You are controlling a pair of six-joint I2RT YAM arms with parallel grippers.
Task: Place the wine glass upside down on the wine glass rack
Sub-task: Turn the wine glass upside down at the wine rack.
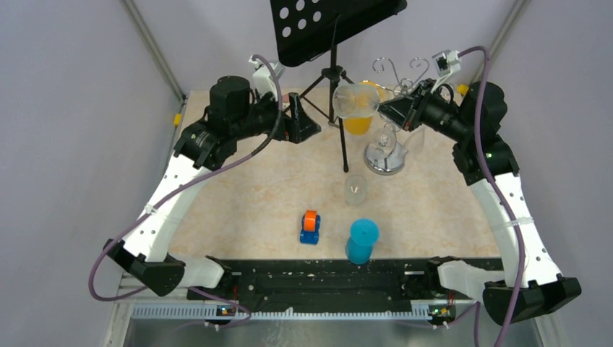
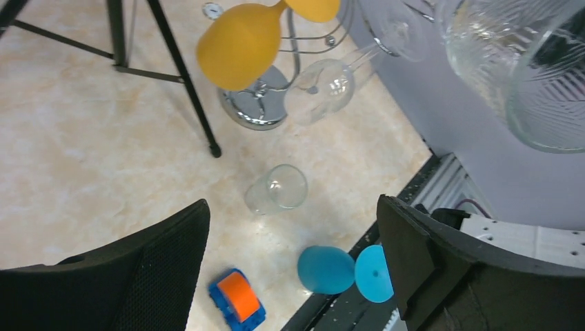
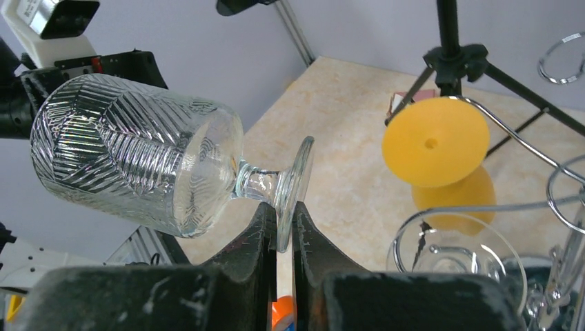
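A cut-pattern clear wine glass [image 1: 353,101] [image 3: 138,155] lies on its side in the air, bowl toward the left arm. My right gripper [image 3: 281,227] [image 1: 389,110] is shut on the rim of its foot. The wine glass rack [image 1: 385,160] [image 2: 255,112] stands just below and right of it, its chrome hook arms [image 1: 399,71] on top. A yellow glass [image 1: 359,123] [image 3: 434,141] and a clear glass [image 2: 328,86] hang upside down from the rack. My left gripper [image 1: 303,119] [image 2: 293,234] is open with nothing between its fingers, a little left of the glass bowl [image 2: 524,69].
A black tripod music stand [image 1: 329,25] rises behind the rack. On the table lie a small clear tumbler [image 1: 355,189] [image 2: 279,187], a blue goblet [image 1: 361,241] [image 2: 328,269] near the front edge, and an orange-and-blue toy block [image 1: 311,227] [image 2: 238,300].
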